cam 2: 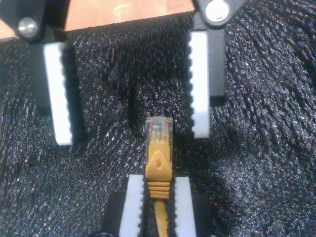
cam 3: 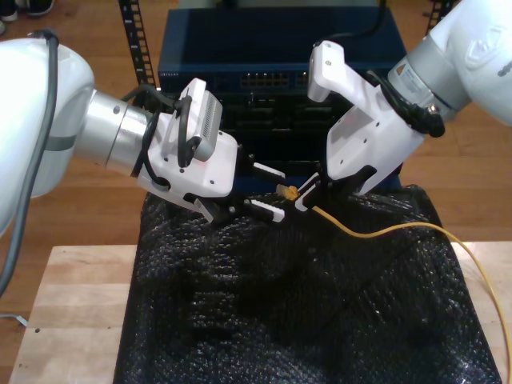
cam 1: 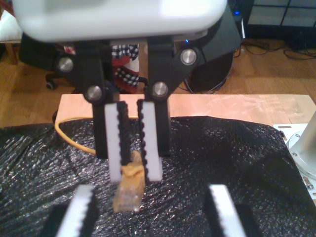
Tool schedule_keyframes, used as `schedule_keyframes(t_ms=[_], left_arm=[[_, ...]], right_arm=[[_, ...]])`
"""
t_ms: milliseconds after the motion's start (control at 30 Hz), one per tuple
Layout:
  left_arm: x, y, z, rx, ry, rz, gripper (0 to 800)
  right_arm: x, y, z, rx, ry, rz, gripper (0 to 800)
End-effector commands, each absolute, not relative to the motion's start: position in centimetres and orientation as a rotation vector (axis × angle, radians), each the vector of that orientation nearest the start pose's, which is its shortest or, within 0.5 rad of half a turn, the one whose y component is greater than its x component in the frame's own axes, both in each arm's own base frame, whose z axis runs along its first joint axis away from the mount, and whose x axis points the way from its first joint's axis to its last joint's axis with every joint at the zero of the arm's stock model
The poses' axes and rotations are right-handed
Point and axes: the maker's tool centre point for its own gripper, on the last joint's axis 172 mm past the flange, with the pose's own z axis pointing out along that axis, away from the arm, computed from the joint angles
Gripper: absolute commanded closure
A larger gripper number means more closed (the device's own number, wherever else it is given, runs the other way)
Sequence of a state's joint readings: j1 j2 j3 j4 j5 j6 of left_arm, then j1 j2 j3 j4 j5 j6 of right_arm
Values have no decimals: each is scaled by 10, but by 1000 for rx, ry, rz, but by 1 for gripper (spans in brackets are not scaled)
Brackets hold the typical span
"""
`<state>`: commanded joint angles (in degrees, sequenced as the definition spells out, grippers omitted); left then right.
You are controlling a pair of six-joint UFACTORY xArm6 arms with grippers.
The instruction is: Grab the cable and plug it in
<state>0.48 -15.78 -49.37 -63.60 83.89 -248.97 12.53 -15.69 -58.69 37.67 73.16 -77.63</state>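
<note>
**My second gripper holds the cable; my first gripper is open in front of it**

You can see my second gripper (cam 2: 159,183) shut tight on the yellow-orange cable (cam 2: 159,163), just behind its clear plug (cam 2: 159,128). The plug sticks straight out past the fingertips. It points at my first gripper (cam 2: 132,134), whose jaws are wide apart with nothing in them. The plug tip sits near one white pad (cam 2: 200,84) and does not touch it. In the exterior view the plug points to that view's left and a little up. The long line of the cable runs back to that view's right over the black bubbly sheet (cam 3: 280,304), then bends down at the edge. A blue box with a row of ports (cam 3: 264,48) stands behind both arms. Any writing on it is too small to read.
</note>
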Motion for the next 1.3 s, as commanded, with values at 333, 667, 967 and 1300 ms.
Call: schedule_keyframes(t_ms=[333,667,967,1300], left_arm=[[366,-229,333,1501,-1537,868,451],[366,-229,333,1502,-1537,869,570],[364,-229,330,1503,-1529,862,726],[363,-229,329,1504,-1526,858,797]], right_arm=[[379,232,317,-1989,-1644,-473,796],[379,232,318,-1989,-1644,-475,796],[379,232,317,-1989,-1644,-473,796],[378,232,319,-1984,-1649,-477,362]])
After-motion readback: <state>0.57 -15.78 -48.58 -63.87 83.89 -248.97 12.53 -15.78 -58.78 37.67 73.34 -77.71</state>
